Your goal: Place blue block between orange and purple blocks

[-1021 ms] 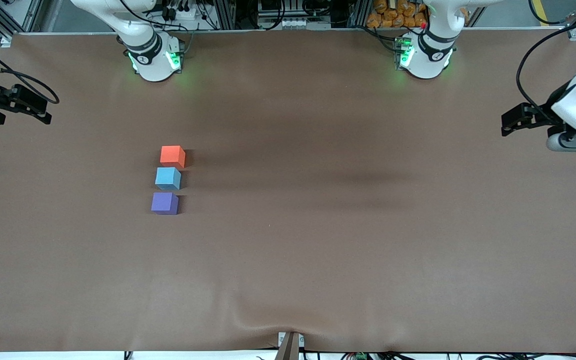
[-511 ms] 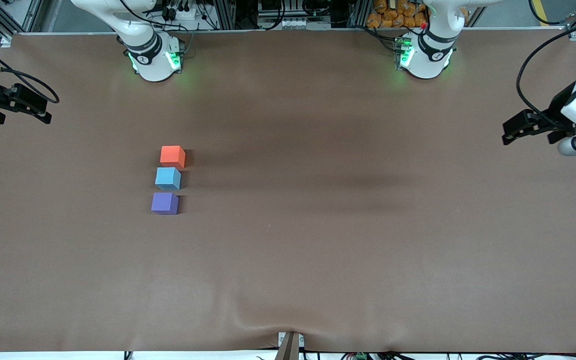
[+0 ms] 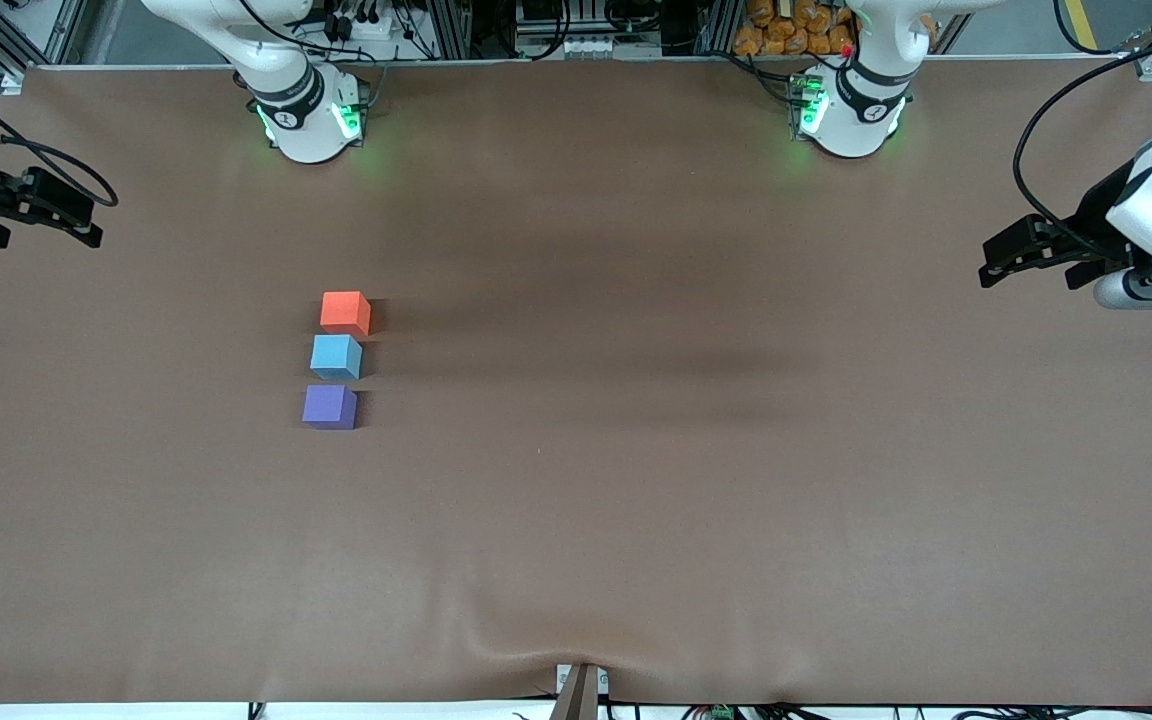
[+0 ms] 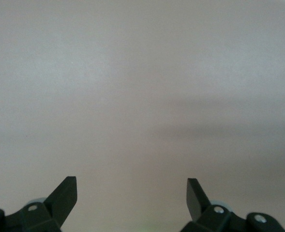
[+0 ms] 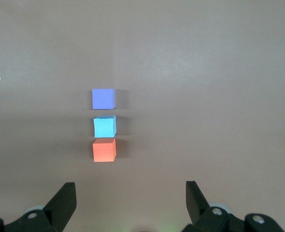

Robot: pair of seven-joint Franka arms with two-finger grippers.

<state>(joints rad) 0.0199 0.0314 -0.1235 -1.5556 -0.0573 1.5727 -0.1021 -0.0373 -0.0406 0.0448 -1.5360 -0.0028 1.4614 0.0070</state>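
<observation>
Only my left gripper is shifting inward, jaws spread, empty; right gripper is waiting spread, since blue block is sitting between orange block and purple block.

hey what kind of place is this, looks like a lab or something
Probably a robotics lab: two arm bases bolted along a brown-covered table, three small test blocks, and cabling with metal framing at the table's edge.

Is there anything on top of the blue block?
No. The top of the blue block is bare, with the orange block and the purple block beside it. Its underside on the table is hidden.
</observation>
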